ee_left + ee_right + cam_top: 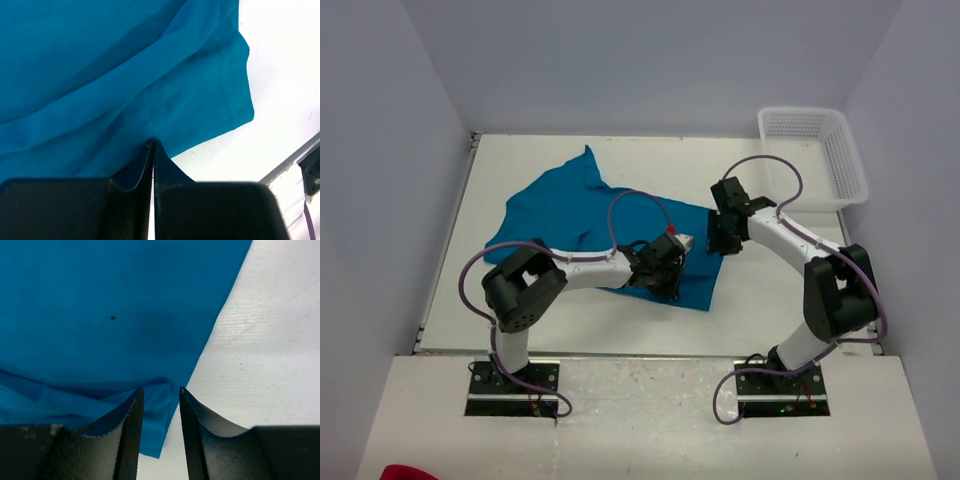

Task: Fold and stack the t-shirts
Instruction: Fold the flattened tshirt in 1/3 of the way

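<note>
T-shirt [570, 215] lies rumpled mid-table [770, 290]. L gripper [153, 146] is clamped shut right at its hem, prob. pinching it to pull a fold, while R gripper [161, 390] sits w/ jaws apart over the right edge (cloth under the gap, not held). Wrist cams give that jaw detail; only the top view shows the whole shirt & the white basket [845, 160] at the far right.

A white table [770, 300] fills the middle of the overhead view, its surface matte and faintly scuffed, seen close up at the right of the right wrist view [270, 340]. Plain pale lavender-grey walls close it in: a back wall [650, 60] across the top, a left wall [380, 150] and a right wall [920, 100] slanting down the sides. A metal rim [290, 165] edges the table. A white ledge [640, 430] spans the bottom. The light is soft and even, the shadows faint.
</note>
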You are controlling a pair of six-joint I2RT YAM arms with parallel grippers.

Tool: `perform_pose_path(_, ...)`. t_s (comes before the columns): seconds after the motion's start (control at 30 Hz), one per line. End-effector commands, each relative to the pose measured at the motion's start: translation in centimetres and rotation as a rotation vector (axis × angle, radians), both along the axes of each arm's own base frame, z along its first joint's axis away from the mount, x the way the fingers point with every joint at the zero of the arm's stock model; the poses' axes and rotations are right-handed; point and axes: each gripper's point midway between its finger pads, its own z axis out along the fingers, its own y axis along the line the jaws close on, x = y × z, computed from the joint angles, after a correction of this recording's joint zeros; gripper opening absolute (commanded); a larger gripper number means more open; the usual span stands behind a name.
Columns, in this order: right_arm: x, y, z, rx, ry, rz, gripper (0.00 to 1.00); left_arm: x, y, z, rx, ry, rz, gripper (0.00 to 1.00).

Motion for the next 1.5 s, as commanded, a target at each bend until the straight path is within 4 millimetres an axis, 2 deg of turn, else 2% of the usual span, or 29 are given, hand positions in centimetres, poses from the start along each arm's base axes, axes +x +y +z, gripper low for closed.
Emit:
perform_pose_path(0.0, -1.1, 1.1, -1.5, 0.043, 0.039, 0.026, 0.37, -1.4, 0.2, 1.2, -0.007, 0.005, -0.014, 0.0)
perform_pose_path(0.17, -2.1, 1.4, -2.3, 0.04, 0.057, 0.037, 0.34, -1.2, -0.3, 1.8, -0.023, -0.005, -0.025, 0.0)
perform_pose_path(0.2, -2.6, 1.2, -2.7, 0.035, 0.068, 0.03, 0.3, -1.2, -0.4, 1.9, -0.025, -0.005, -0.028, 0.0)
perform_pose_path(0.37, -3.8, 1.9, -2.6, 0.052, 0.052, 0.037, 0.21, -1.2, -0.6, 1.3, -0.022, -0.003, -0.034, 0.0)
perform_pose_path(0.53, -4.8, 1.6, -2.6, 0.029, 0.038, 0.03, 0.13, -1.1, -0.7, 0.5, -0.01, 0.002, -0.043, 0.0)
perform_pose_path(0.7, -6.1, 1.6, -2.3, 0.011, 0.019, 0.039, 0.13, -1.3, -0.5, -0.7, 0.008, 0.016, -0.048, 0.0)
perform_pose_path(0.77, -6.7, 1.5, -2.6, 0.011, 0.037, 0.047, 0.19, -1.5, -0.4, -0.9, 0.009, 0.024, -0.048, 0.0)
perform_pose_path(0.87, -6.9, 1.8, -2.9, 0.029, 0.045, 0.051, 0.24, -1.6, -0.4, -0.9, 0.0, 0.025, -0.047, 0.0)
perform_pose_path(0.93, -6.8, 2.1, -3.0, 0.04, 0.049, 0.051, 0.24, -1.7, -0.4, -0.6, -0.008, 0.025, -0.046, 0.0)
perform_pose_path(1.2, -6.4, 3.1, -3.8, 0.062, 0.068, 0.056, 0.13, -1.9, -0.3, 0.5, -0.031, 0.016, -0.05, 0.0)
perform_pose_path(1.47, -4.9, 4.0, -4.9, 0.056, 0.089, 0.045, 0.14, -2.5, 0.5, 0.3, -0.026, 0.026, -0.052, 0.0)
